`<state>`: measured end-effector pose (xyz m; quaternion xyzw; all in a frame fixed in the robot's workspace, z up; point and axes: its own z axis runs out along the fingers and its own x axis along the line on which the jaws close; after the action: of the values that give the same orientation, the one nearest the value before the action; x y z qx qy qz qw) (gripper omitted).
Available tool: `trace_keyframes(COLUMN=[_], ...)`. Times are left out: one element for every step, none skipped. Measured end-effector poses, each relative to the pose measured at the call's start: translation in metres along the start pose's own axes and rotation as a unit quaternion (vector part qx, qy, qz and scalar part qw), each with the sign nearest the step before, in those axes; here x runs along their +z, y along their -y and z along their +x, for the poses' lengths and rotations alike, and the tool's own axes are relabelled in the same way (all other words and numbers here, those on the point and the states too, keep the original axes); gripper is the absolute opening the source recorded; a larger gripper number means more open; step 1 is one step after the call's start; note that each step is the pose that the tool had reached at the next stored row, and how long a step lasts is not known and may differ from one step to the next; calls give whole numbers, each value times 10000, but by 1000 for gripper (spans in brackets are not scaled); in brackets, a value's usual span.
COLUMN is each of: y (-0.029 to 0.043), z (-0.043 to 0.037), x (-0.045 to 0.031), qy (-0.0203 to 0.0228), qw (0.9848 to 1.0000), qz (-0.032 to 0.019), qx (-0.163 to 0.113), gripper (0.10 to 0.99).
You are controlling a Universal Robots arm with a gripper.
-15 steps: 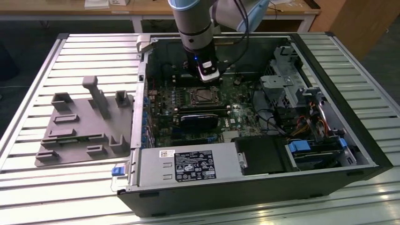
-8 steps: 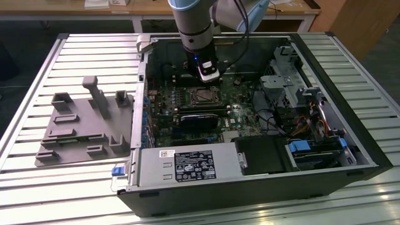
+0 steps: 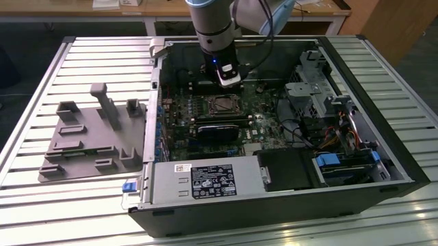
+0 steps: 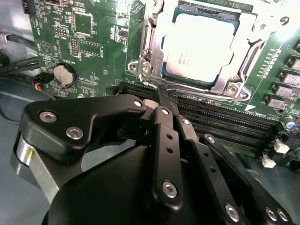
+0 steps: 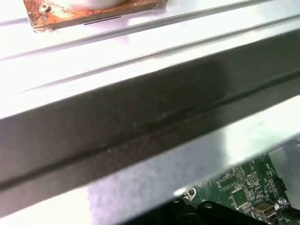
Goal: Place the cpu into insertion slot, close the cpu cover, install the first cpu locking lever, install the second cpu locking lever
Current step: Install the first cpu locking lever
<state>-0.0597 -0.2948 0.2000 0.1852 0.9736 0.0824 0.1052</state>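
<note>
The cpu [image 4: 199, 44], a flat square chip with a silver-grey top, lies in the insertion slot [image 3: 224, 105] on the green board inside the open computer case. The cpu cover [image 4: 152, 54], a silver metal frame, lies flat around the chip. My gripper [image 4: 163, 91] is shut with nothing visible between its black fingers [image 4: 164, 126]. Its tips sit at the cover's edge, beside the memory slots. In the exterior view my gripper [image 3: 229, 84] hangs just behind the socket. I cannot tell how the locking levers stand.
Long black memory slots [image 4: 225, 126] run beside the socket, and a coin battery [image 4: 63, 75] sits on the board. The case's wall [image 5: 140, 117] is close to the wrist. A grey fixture [image 3: 89, 136] lies at the exterior view's left, a power supply [image 3: 205, 182] in front.
</note>
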Motion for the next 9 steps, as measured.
trace_keyframes(y=[-3, -6, -9, -11, -13, -16, -18, -19, -21], z=[-3, -6, -8, -10, -12, -14, -15, -17, -19], x=[-15, -32, -43, -53, -65, -75, -85, -93, -99], qy=[0, 0, 2, 6, 10, 14, 18, 22, 24], qw=[10000, 10000, 10000, 10000, 10000, 10000, 10000, 10000, 10000], qz=[1, 2, 6, 15, 27, 38, 49, 58, 65], qx=[0, -1, -2, -4, -7, -9, -12, -15, -16], gripper=[102, 102, 102, 102, 102, 102, 102, 102, 102])
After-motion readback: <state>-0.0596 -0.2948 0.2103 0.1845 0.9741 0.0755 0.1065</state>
